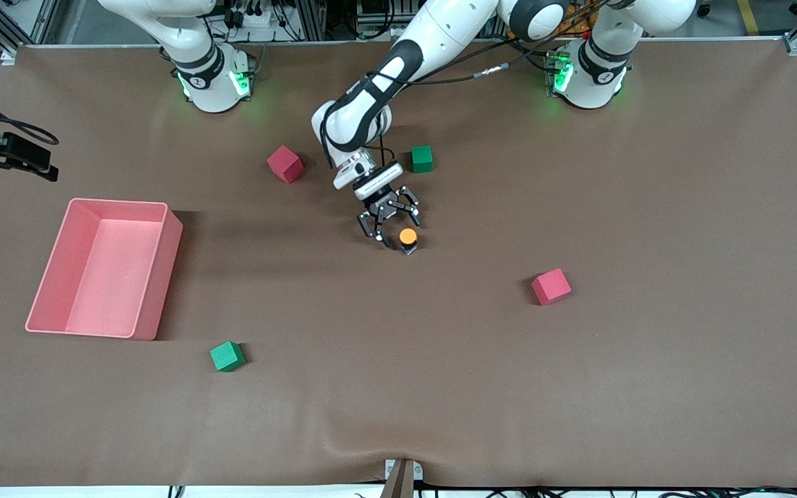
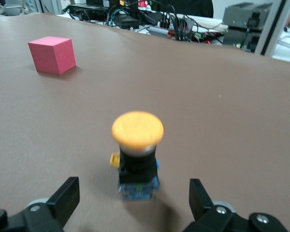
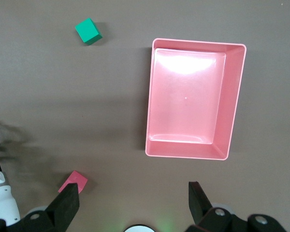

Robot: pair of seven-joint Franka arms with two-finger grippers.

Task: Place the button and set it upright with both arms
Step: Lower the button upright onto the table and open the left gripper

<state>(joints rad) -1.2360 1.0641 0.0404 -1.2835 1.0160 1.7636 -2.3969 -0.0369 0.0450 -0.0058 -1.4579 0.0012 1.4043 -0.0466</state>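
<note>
The button stands upright on the brown table near its middle, orange cap up on a short black body. In the left wrist view the button stands between my left gripper's fingers, apart from both. My left gripper is open and low over the table, right beside the button. My right gripper is open and empty, high over the table near the pink tray; it is at the left edge of the front view, and that arm waits.
A pink tray sits toward the right arm's end, also in the right wrist view. Pink-red cubes and green cubes lie scattered. A pink-red cube shows in the left wrist view.
</note>
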